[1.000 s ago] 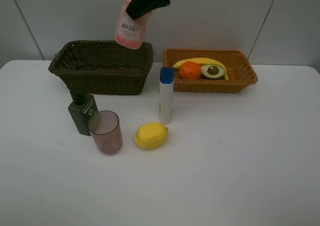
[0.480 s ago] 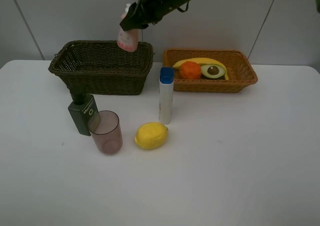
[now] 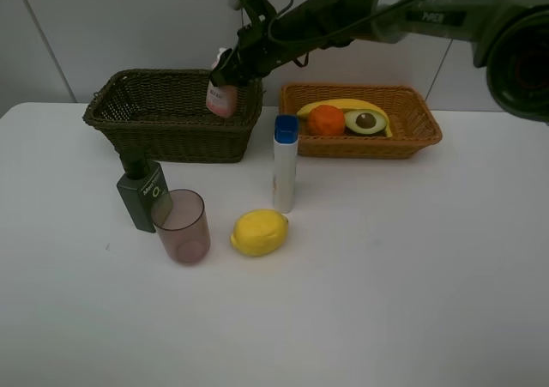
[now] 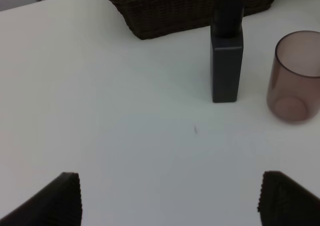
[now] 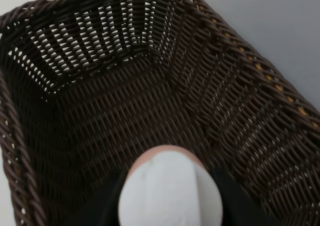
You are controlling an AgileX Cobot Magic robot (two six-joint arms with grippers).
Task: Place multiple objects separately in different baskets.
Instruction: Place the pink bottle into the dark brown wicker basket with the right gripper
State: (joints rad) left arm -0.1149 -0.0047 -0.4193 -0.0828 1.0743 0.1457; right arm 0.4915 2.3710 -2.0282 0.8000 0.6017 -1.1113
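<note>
1. Right claw is clamped on the white cap of the small pink plastic bottle. It reaches across from the 1 o'clock side of the table on its dark arm.
2. That pink bottle hangs cap-up at the 3 o'clock end of the deep, dark brown woven wicker basket, with its lower part inside the opening. I cannot tell if it touches the basket floor. From the right wrist camera I see the white cap with dark weave all round below it.
3. Left claw hovers well above bare table with its jaws wide apart, gripping nothing.
4. Towards 1 o'clock on the table sits the shallower orange-tan wicker basket. It holds the yellow banana, the round orange and the halved green avocado.
5. Near the table's middle stands the tall white bottle with a blue cap, upright. The yellow lemon lies just beside it at its 7 o'clock.
6. At the lemon's 9 o'clock stands the translucent pinkish tumbler, mouth up. The dark green square pump bottle is close at the tumbler's 10 o'clock.
7. The surface is a plain, matte white tabletop, bare towards 6 o'clock.
8. Behind it, at 12 o'clock, is a pale grey panelled wall with thin dark seams.
</note>
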